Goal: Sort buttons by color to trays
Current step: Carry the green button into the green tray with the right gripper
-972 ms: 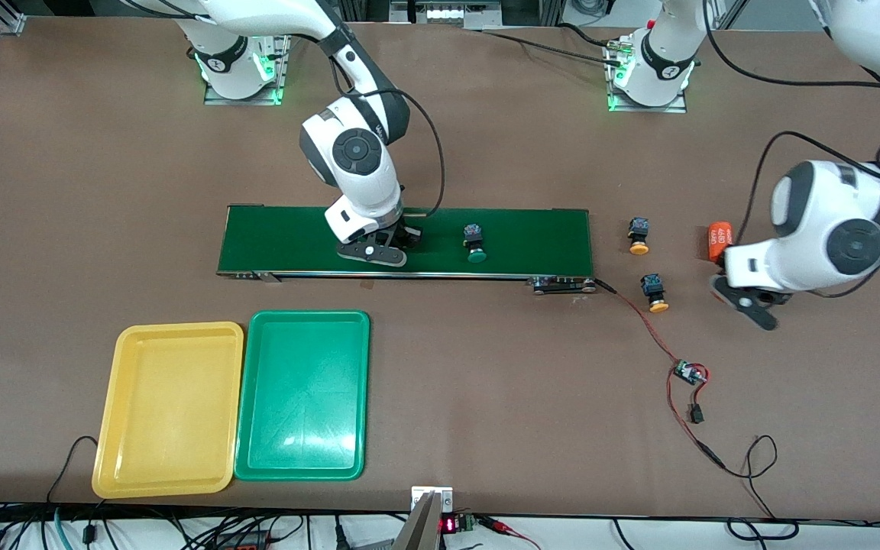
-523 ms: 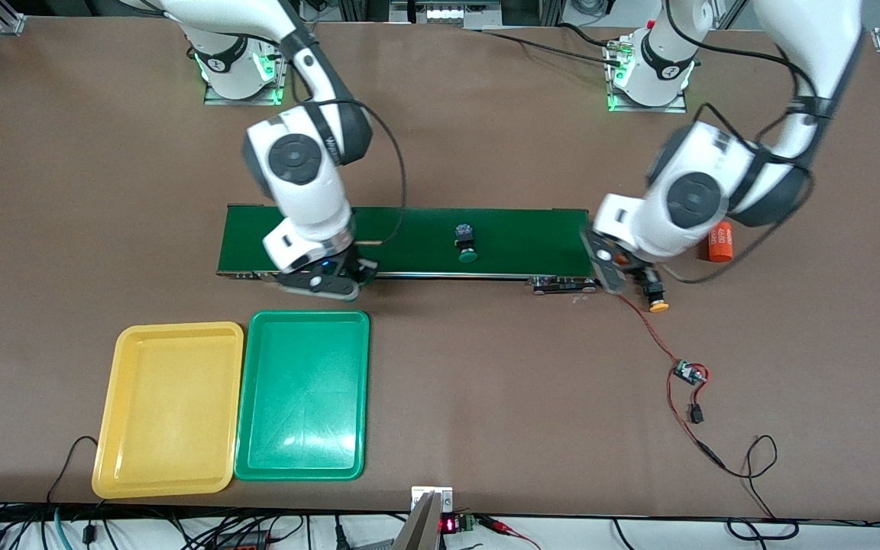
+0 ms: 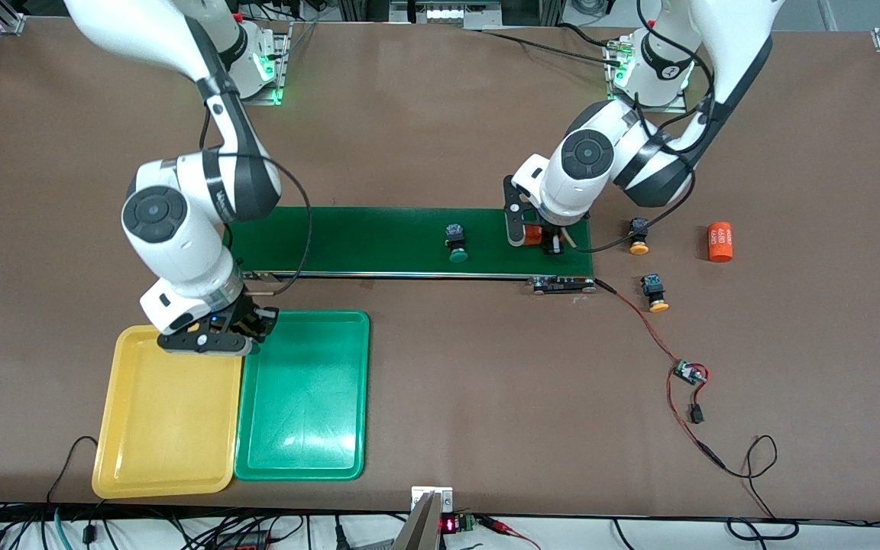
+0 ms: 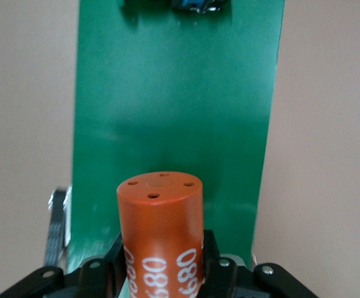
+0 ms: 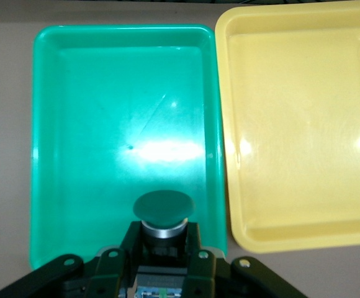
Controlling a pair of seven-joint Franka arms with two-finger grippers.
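My right gripper [image 3: 255, 321] hangs over the near-belt edge of the trays, where the yellow tray [image 3: 165, 428] meets the green tray [image 3: 302, 397]. It is shut on a green-capped button [image 5: 163, 214], which the right wrist view shows above the green tray's [image 5: 124, 124] edge beside the yellow tray [image 5: 304, 124]. A second green button [image 3: 455, 244] lies on the dark-green belt [image 3: 379, 237]. Two yellow-orange buttons [image 3: 638, 235] [image 3: 654, 293] lie on the table past the belt's end. My left gripper [image 3: 541, 237] is over that belt end, shut on an orange cylinder [image 4: 160, 230].
Another orange cylinder [image 3: 720, 241] lies on the table toward the left arm's end. A red and black wire with a small circuit board [image 3: 688, 373] runs from the belt's end toward the front camera. Cables hang along the table's front edge.
My right arm swung from the belt to the trays with the green button. My left arm came from the table's end to the belt end with an orange cylinder. The belt's green button drifted toward the right arm's end.
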